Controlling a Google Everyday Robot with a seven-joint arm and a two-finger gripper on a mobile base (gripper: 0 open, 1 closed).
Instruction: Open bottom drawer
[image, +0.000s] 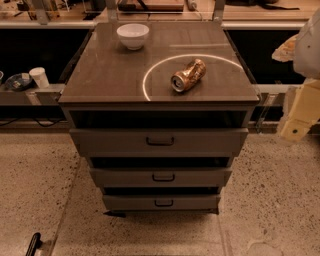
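Presently the bottom drawer (127, 202) sits at the foot of the cabinet, below the front edge of the worktop (105, 75). It is the lowest and narrowest-looking of three grey-brown fronts. Its small dark handle (163, 203) is centred on the front. The front shows only a thin dark gap above it, much like the middle drawer (125, 177) and the top drawer (112, 141), so it is judged closed and the task not yet begun.

The tool (294, 128) hangs off the right side of the cabinet, beyond the front right corner of the worktop and well apart from every handle. It holds nothing that can be seen. It is apart. Its position to the side suggests a waiting or approach posture rather than a reach.

On the worktop, a white bowl (132, 35) stands upright near the back edge, left of centre. A crushed can (188, 75) lies on its side right of centre, nearer the front edge. Neither overhangs an edge. Both lie clear of the drawer fronts and are judged no obstacle to the pull.

The handle is low and shallow. The next move would likely require the tool to descend close to the floor (260, 200) and align squarely with the front before pulling straight outward.
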